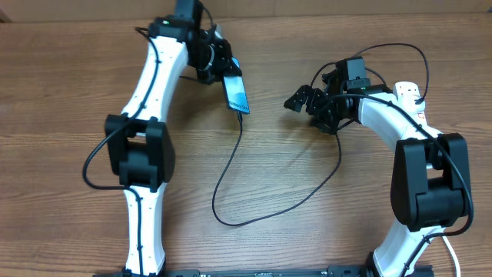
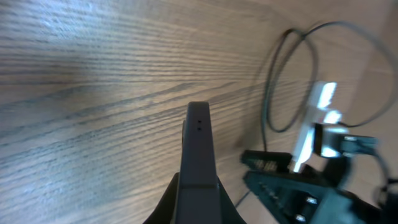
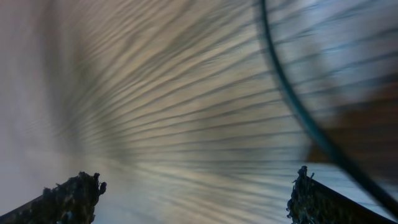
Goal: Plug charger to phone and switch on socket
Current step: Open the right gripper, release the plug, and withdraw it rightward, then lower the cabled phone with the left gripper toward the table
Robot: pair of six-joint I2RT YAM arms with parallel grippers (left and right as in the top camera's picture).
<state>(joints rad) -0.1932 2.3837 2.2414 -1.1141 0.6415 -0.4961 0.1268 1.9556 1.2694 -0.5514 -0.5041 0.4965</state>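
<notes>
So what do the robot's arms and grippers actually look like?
The left arm and right arm match: white shells, bulky black joint housings, thin black cables looping alongside. The left gripper and right gripper are black; the right's fingertips look rough-edged.

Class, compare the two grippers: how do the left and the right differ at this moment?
The left gripper is shut; the right gripper stands wide open. The left gripper clamps the phone; the right gripper holds nothing. Both are black, two-fingered, and over the wooden table.
</notes>
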